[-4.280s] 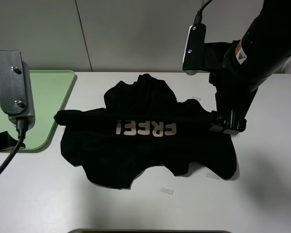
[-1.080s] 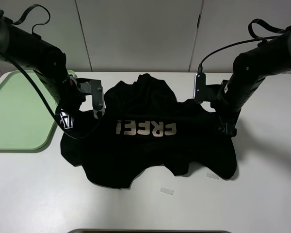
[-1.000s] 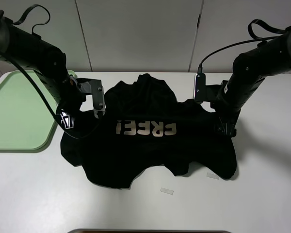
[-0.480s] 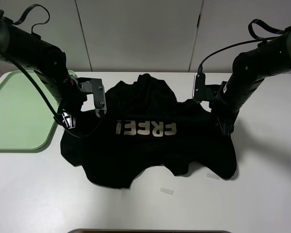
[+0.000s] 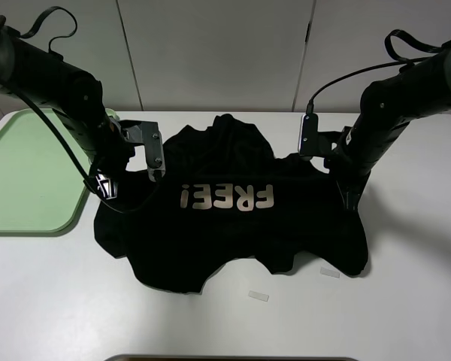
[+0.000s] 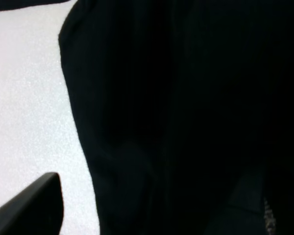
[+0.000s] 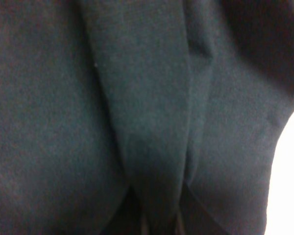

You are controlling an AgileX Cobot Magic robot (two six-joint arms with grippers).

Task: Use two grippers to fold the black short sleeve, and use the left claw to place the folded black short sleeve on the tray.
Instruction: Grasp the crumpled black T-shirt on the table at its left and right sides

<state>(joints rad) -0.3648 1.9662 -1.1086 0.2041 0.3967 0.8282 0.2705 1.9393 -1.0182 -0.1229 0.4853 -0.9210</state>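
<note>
The black short sleeve [image 5: 225,218] lies spread and rumpled on the white table, its pale letters face up. The light-green tray [image 5: 22,173] sits at the far left, bare. My left gripper [image 5: 104,186] is down at the shirt's left edge; in the left wrist view it [image 6: 142,200] stands open, one finger [image 6: 34,205] over bare table, the other over the cloth [image 6: 186,98]. My right gripper [image 5: 351,199] presses on the shirt's right edge. In the right wrist view it [image 7: 157,220] is shut on a raised fold of the cloth [image 7: 142,122].
Two small white strips [image 5: 258,296] [image 5: 329,272] lie on the table in front of the shirt. A pale panelled wall stands behind the table. A dark edge [image 5: 233,359] shows at the table's front.
My right gripper has shut on the shirt's right edge. The cloth around the letters has pulled flatter. The left arm has come down to the shirt's left edge.
</note>
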